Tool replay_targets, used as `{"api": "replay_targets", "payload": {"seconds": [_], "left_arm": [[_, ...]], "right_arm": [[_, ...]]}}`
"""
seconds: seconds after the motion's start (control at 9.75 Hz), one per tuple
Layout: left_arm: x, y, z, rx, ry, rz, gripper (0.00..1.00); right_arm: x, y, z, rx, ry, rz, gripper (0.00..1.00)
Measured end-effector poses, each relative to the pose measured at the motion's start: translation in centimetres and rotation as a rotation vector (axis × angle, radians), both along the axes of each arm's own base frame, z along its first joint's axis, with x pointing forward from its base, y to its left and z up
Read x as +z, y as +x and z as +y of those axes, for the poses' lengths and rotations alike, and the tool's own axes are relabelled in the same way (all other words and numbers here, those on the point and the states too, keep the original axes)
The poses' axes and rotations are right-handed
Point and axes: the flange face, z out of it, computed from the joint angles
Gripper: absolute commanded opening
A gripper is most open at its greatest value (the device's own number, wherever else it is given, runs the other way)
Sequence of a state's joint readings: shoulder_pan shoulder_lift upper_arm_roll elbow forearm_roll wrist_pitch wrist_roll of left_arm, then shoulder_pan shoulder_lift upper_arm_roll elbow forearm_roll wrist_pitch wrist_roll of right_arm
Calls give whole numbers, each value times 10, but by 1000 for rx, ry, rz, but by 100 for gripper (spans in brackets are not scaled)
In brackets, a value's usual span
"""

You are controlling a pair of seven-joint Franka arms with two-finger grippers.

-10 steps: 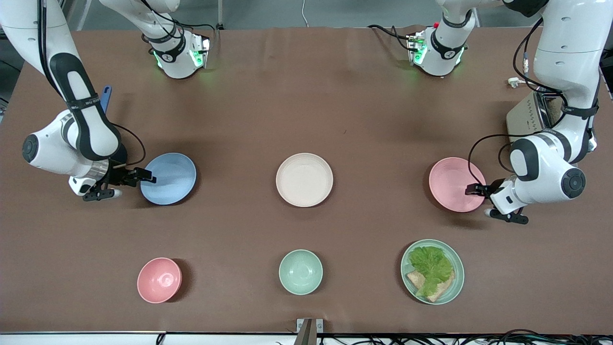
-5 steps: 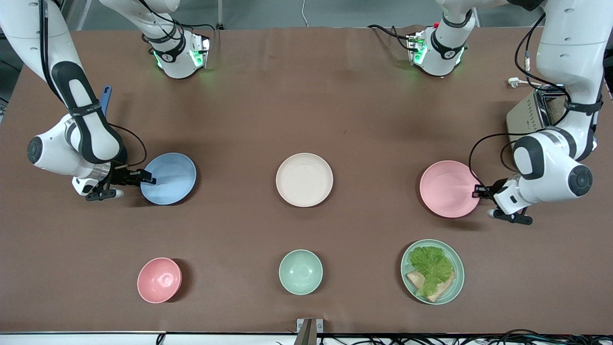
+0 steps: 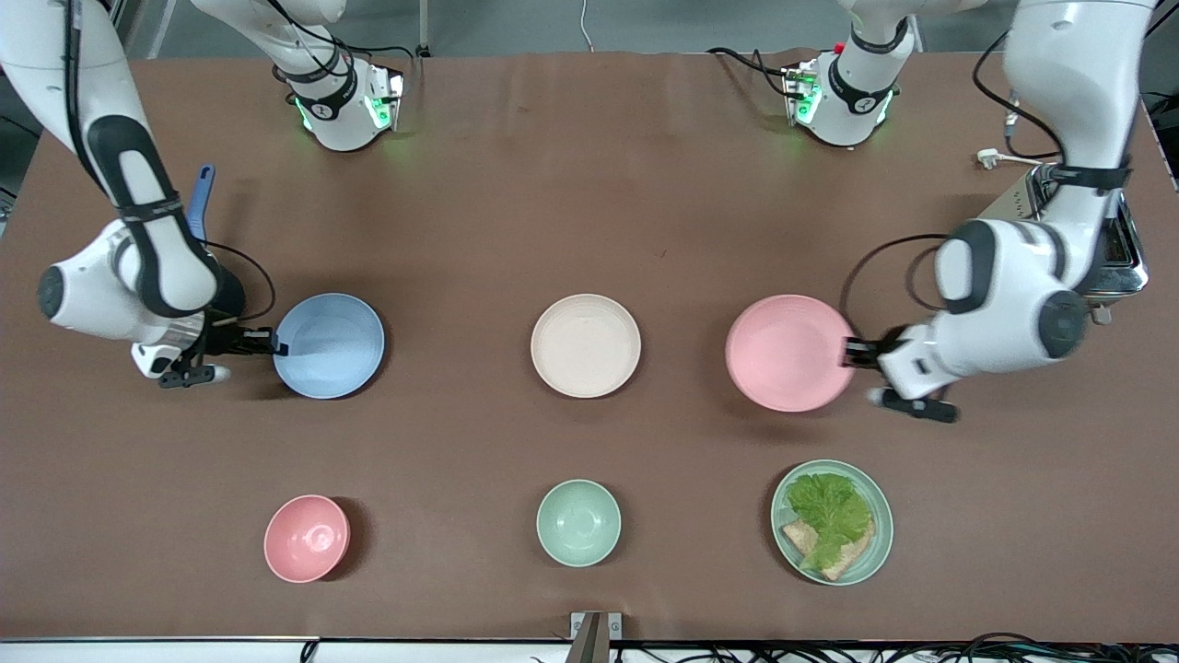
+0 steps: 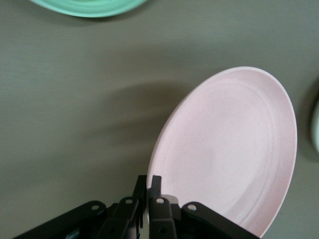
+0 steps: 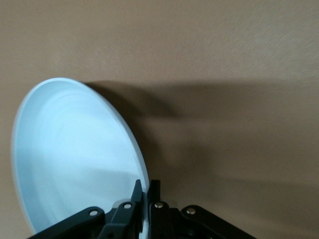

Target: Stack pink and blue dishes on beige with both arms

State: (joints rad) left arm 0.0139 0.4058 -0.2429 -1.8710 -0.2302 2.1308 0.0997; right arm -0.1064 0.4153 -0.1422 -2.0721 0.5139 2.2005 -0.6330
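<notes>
The beige plate (image 3: 586, 345) lies at the table's middle. My left gripper (image 3: 849, 353) is shut on the rim of the pink plate (image 3: 789, 352), which hangs lifted above the table, beside the beige plate toward the left arm's end. The left wrist view shows that pink plate (image 4: 234, 149) pinched at its edge by the left gripper (image 4: 149, 183). My right gripper (image 3: 275, 343) is shut on the rim of the blue plate (image 3: 330, 345), toward the right arm's end. In the right wrist view the blue plate (image 5: 75, 154) is clamped by the right gripper (image 5: 146, 188).
Nearer the front camera stand a small pink bowl (image 3: 307, 538), a mint-green bowl (image 3: 578, 522) and a mint-green plate with lettuce and bread (image 3: 832, 522). A toaster (image 3: 1119, 249) sits under the left arm. A blue handle (image 3: 201, 198) shows by the right arm.
The left gripper has carried the pink plate toward the beige plate, lifted off the table. The right gripper has closed on the rim of the blue plate.
</notes>
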Motion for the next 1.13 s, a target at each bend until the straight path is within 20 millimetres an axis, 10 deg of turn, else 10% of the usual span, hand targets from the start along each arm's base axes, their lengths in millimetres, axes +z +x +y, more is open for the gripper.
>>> {"api": "replay_targets", "payload": {"seconds": [0.31, 0.72, 0.92, 1.13], "left_arm": [[-22, -18, -113, 146, -60, -12, 2], [-63, -68, -223, 243, 4, -17, 11], [-84, -86, -252, 280, 40, -48, 100], [-84, -83, -255, 261, 59, -94, 100]], "right_arm": [[103, 42, -26, -55, 48, 53, 1], [196, 75, 83, -145, -67, 129, 1], [207, 74, 175, -149, -139, 158, 1], [205, 67, 248, -145, -142, 147, 1]]}}
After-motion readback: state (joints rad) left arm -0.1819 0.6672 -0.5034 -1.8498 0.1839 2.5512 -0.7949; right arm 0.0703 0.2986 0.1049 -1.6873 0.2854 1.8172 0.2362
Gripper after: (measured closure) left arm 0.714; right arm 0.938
